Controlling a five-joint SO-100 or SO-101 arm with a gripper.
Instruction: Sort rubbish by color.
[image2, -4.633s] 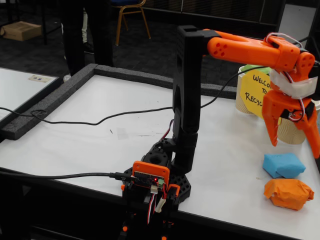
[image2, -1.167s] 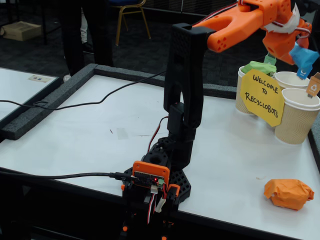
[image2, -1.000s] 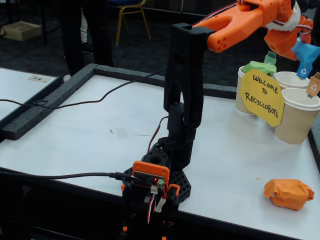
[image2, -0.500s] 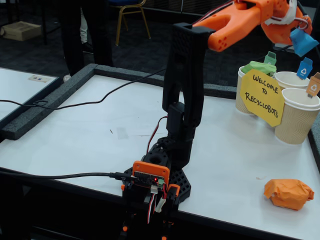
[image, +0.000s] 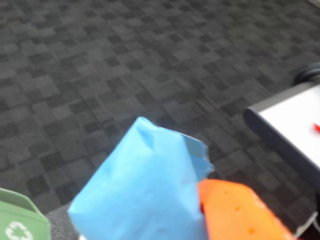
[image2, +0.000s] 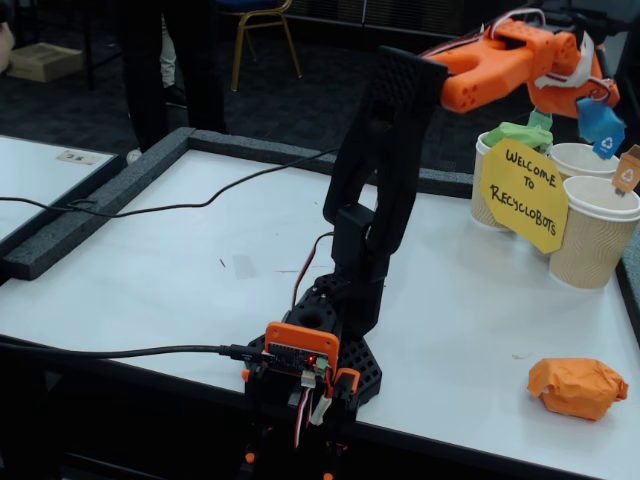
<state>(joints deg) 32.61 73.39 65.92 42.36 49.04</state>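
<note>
Your gripper (image2: 590, 100) is clamped on the blue lump (image2: 598, 122), held above the cups just behind the yellow sign (image2: 522, 192) reading "WELCOME TO RECYCLOBOTS". The green lump (image2: 517, 134) sits in the cup behind that sign; the orange lump (image2: 578, 387) lies on the table well in front of it.

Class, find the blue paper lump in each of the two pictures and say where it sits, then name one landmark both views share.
Wrist view: the blue lump fills the lower centre, with an orange gripper finger against its right side.
Fixed view: the blue lump is at the upper right, held in the gripper above the paper cups.
Shared landmark: the green recycling tag, bottom left in the wrist view, upper right in the fixed view.
</note>
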